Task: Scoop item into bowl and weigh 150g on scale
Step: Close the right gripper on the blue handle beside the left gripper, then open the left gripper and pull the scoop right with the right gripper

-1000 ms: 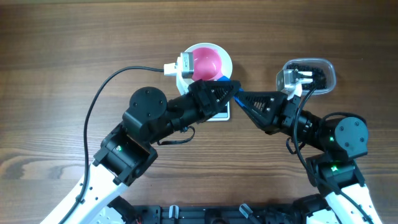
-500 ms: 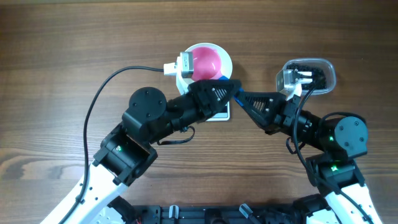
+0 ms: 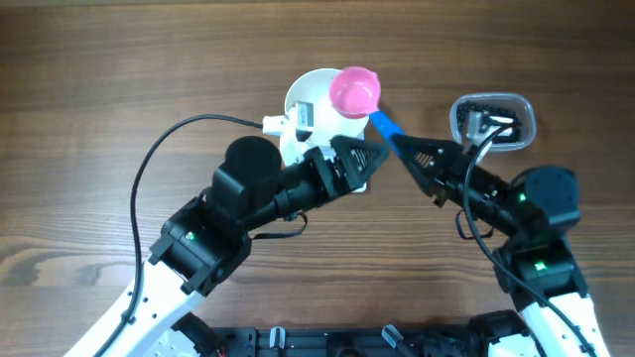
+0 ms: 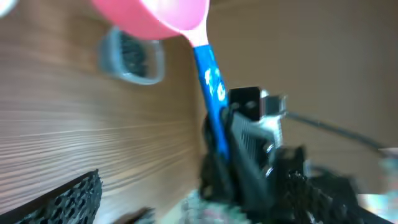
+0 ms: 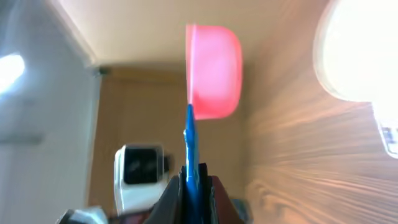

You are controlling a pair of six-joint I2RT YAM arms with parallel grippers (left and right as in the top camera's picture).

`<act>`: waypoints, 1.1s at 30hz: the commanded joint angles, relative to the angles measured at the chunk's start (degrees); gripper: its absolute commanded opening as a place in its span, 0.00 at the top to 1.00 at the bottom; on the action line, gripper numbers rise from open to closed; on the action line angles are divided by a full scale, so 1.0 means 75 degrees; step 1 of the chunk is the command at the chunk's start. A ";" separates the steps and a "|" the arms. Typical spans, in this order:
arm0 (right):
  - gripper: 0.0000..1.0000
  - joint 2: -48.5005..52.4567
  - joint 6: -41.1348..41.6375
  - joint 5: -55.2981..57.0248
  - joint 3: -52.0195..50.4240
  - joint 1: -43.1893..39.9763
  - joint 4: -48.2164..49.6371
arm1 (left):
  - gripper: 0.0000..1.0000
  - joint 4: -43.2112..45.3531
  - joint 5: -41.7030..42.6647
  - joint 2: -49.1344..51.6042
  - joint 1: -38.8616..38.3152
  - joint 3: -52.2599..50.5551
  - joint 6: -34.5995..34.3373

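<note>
looking down, i see the right fingers (image 3: 407,151) clamped shut on the blue handle of the pink scoop (image 3: 354,89). the right wrist view shows that handle pinched tight between them, with the cup pointing away. the cup sits over the far right rim of the bowl (image 3: 306,94), and its inside shows pink. the left fingers (image 3: 365,161) are spread wide just beside the handle, apart from it and holding nothing. from the left wrist i see the scoop out in front, gripped only by the other arm. the left arm reaches across the near side of the bowl. the beads (image 3: 496,114) lie in a dark heap in the clear tub (image 3: 526,124). the tub stands on the counter (image 3: 119,59) to the right of the bowl, just beyond the right wrist.
</note>
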 commanded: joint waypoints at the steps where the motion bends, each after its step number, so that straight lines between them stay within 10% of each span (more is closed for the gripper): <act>1: 0.96 0.0000 -0.1807 0.0265 0.1005 -0.0335 -0.1565 | 0.00 -0.0921 -0.0073 -0.0035 0.0405 -0.0006 0.1778; 13: 0.95 0.1478 -0.5849 0.4022 0.6356 -0.0443 -0.9981 | 0.00 -0.4581 -0.1306 -0.0163 0.1749 -0.0009 0.3144; 33: 0.96 0.1556 -0.5324 0.2917 0.6595 -0.0440 -1.0424 | 0.00 -0.5138 -0.1303 -0.0154 0.1749 -0.0009 0.3147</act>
